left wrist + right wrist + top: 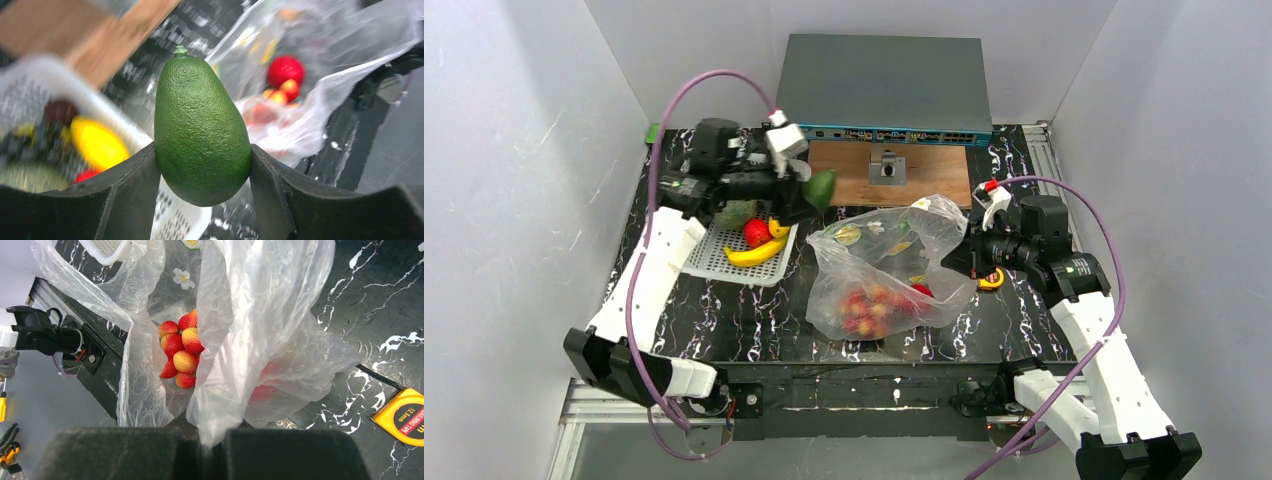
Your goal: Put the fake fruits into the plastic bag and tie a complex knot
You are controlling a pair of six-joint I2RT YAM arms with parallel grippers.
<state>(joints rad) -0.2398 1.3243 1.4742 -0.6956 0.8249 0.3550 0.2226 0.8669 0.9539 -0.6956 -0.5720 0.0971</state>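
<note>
My left gripper (204, 172) is shut on a green avocado (200, 127), one of the fake fruits, held in the air between the white basket and the bag; the avocado (821, 186) shows at the arm's tip in the top view. The clear plastic bag (894, 262) lies mid-table with a red-orange cluster of balls (181, 352) and a red piece (921, 292) inside. My right gripper (214, 440) is shut on the bag's edge (240, 340), holding it up. A banana (755, 253), a red fruit (757, 232) and a dark bunch remain in the basket.
The white lattice basket (724, 260) sits at the left. A wooden board (889, 172) with a metal fitting and a grey network switch (884, 90) stand at the back. A yellow tape measure (405, 416) lies beside the bag on the right.
</note>
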